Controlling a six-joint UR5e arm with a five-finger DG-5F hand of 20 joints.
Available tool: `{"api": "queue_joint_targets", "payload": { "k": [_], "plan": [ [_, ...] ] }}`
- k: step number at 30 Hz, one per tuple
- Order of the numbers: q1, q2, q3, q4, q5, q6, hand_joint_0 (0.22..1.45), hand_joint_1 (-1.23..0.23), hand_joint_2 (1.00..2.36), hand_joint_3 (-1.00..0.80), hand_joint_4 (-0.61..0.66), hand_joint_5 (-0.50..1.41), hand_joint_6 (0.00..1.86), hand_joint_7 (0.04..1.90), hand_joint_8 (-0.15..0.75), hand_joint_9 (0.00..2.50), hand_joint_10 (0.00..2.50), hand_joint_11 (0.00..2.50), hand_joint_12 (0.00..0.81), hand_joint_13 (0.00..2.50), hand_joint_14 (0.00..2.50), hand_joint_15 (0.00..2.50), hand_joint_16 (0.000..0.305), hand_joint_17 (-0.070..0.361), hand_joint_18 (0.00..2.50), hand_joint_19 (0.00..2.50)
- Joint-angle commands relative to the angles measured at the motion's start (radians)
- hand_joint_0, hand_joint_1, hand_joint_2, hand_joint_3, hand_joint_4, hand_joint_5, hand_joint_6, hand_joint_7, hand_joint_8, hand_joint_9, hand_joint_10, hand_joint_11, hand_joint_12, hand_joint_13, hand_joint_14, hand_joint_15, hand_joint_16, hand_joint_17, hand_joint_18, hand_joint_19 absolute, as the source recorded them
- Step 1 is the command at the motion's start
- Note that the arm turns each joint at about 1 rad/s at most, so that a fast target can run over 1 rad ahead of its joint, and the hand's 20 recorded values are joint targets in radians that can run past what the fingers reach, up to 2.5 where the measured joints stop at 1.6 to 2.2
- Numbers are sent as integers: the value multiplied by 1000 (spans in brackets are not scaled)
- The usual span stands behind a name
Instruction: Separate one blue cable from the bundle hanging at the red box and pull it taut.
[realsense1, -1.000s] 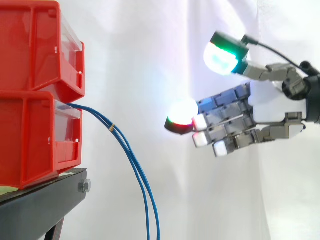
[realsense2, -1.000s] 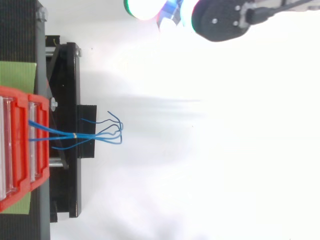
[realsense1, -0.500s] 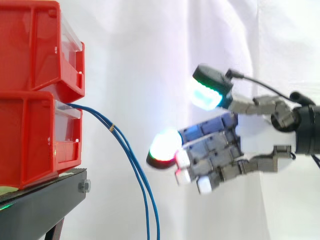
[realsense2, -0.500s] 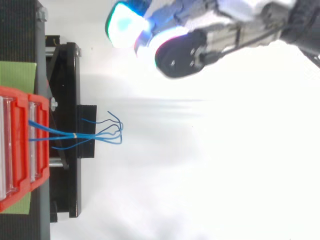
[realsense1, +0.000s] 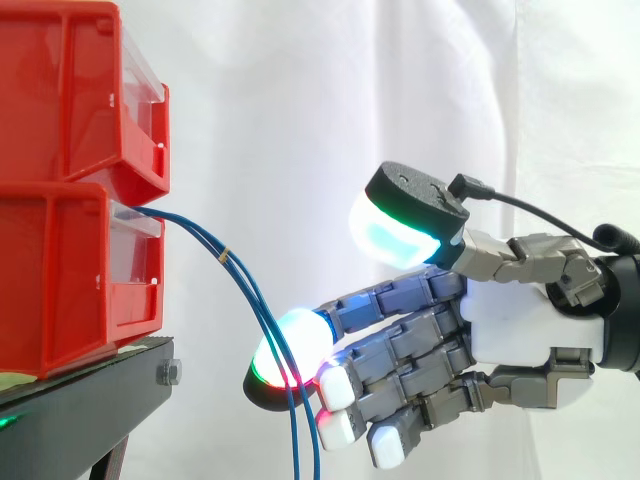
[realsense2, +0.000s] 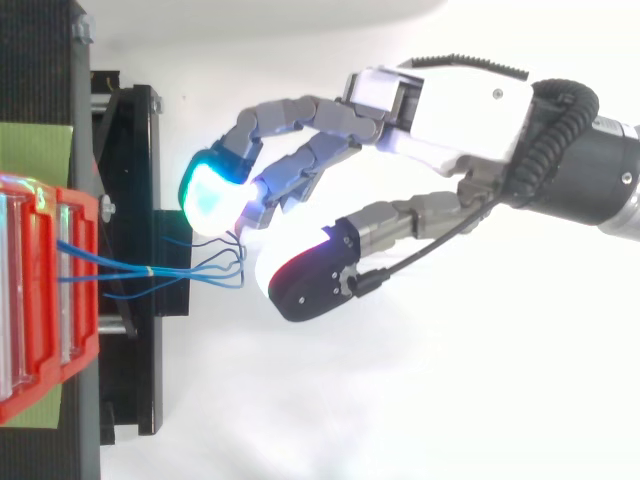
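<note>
Several thin blue cables (realsense1: 223, 257) leave the lower red bin (realsense1: 60, 270) as a bundle, held by a small yellow tie, and curve down past the stand. From above, their loose ends (realsense2: 228, 258) spread just off the stand. My hand (realsense1: 520, 320) is open. Its fingers reach left at the hanging cables, and one glowing fingertip (realsense1: 285, 350) overlaps the strands in the side view. In the top view the hand (realsense2: 460, 100) has a cyan finger pad (realsense2: 210, 195) above the cable ends and the thumb pad (realsense2: 300, 275) to their right. The cable ends lie between these pads, with nothing pinched.
Two red bins are stacked, the upper one (realsense1: 70, 90) above the lower, on a black stand (realsense1: 90, 400) at the left. A green patch (realsense2: 35, 150) lies on the stand behind the bins. A white curtain backs the scene.
The hand has come down and to the left, from well clear of the cables to right at them. Its fingers and thumb stay spread. The cables hang as before.
</note>
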Motion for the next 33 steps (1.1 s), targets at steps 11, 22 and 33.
{"api": "queue_joint_targets", "payload": {
  "k": [11, 22, 33],
  "plan": [
    [9, -2, 1, 26, 33, -4, 513, -593, 1000, -500, 326, -176, 503, 905, 361, 806, 16, 713, 394, 760, 19, 568, 54, 122, 721, 689],
    [15, -44, 30, 42, 44, -6, 514, -592, 1000, -500, 330, -175, 502, 907, 364, 813, 13, 707, 395, 762, 19, 568, 54, 122, 724, 697],
    [20, -51, 32, 39, 44, -19, 517, -601, 1000, -500, 330, -174, 503, 908, 362, 812, 16, 708, 393, 765, 18, 579, 54, 121, 722, 689]
  ]
}}
